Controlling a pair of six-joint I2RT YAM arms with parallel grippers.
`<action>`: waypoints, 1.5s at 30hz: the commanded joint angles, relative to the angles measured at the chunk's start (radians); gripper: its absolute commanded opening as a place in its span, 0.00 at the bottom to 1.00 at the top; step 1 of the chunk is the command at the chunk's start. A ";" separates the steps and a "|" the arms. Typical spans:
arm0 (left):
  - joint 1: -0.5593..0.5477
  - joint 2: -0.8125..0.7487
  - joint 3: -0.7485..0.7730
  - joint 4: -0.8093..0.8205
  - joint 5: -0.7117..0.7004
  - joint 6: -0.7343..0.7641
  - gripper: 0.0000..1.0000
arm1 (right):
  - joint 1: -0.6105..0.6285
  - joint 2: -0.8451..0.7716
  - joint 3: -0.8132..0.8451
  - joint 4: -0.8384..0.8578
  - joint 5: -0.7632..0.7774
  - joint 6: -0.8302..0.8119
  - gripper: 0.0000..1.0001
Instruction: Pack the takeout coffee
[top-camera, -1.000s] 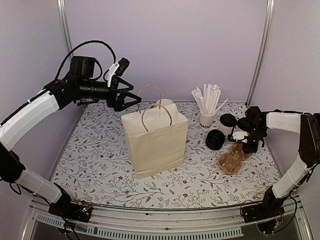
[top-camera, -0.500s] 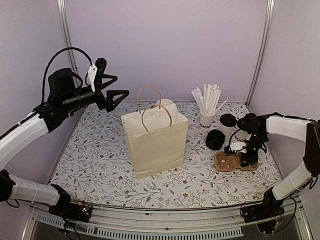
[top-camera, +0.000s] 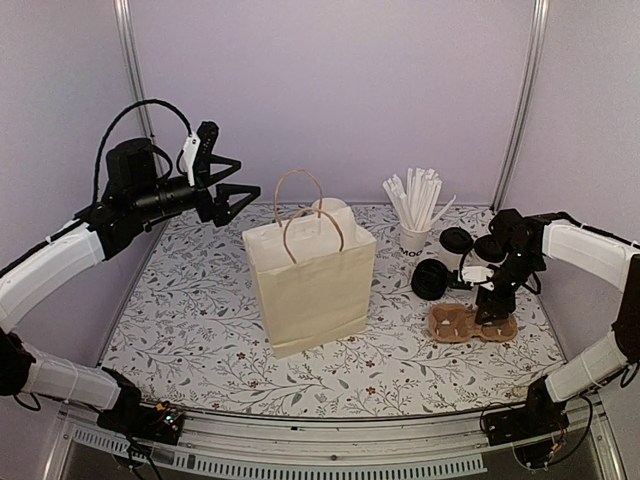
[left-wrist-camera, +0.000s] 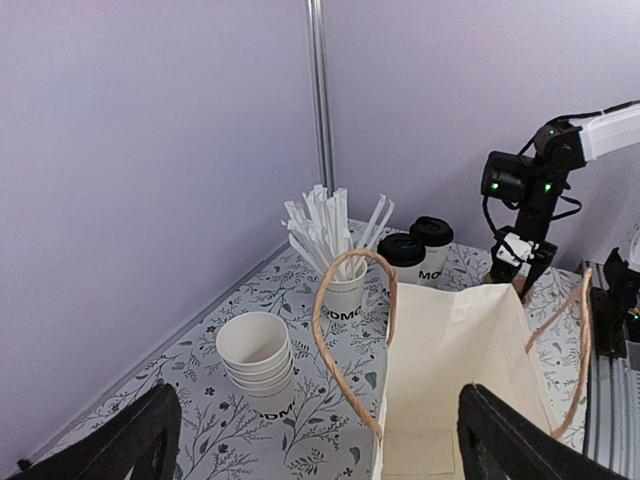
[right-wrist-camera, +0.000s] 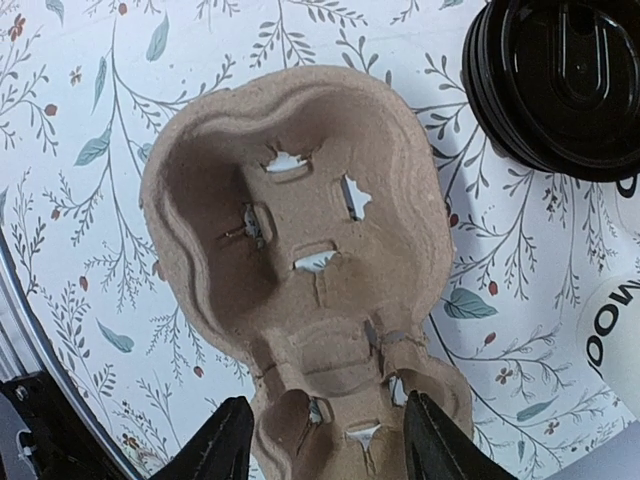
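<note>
Tabletop (top-camera: 200, 330): floral-print sheet, lilac walls on three sides.

Paper bag (top-camera: 310, 285): cream, upright at the centre, mouth open, both loop handles standing up. The left wrist view looks down into it; nothing can be made out inside.

Left arm: raised at the back left, well above the tabletop. Left claw (top-camera: 243, 176) spread wide and empty, aimed towards the bag's top.

Right arm: reaches in from the right, wrist pointing down. Right claw (top-camera: 493, 308) sits over one end of the cup carrier (right-wrist-camera: 300, 230), jaws part-spread with a finger either side of that end. Whether the pads touch the pulp cannot be told.

Cup carrier: brown moulded pulp, lying flat on the tabletop at front right, its cup wells empty.

Stack of empty cups (left-wrist-camera: 257, 355): white, open-topped, behind the bag.

Straw cup (top-camera: 413, 238): white cup holding wrapped white straws, back right of the bag.

Coffee cups (left-wrist-camera: 405, 262): two, white with black lids, upright side by side on the tabletop just right of the straw cup and behind the carrier. Neither is in the carrier or the bag.

Spare lids (right-wrist-camera: 560, 80): small black stack just beside the carrier's far end.
</note>
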 joint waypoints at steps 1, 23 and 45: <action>0.012 0.008 0.007 0.029 0.025 -0.011 0.98 | 0.000 0.050 0.018 0.029 -0.077 -0.003 0.56; 0.027 0.024 -0.003 0.038 0.087 -0.015 0.96 | 0.000 0.055 -0.104 0.152 0.057 -0.096 0.61; 0.031 0.030 -0.005 0.040 0.108 -0.024 0.96 | 0.000 0.056 -0.114 0.147 0.042 -0.089 0.49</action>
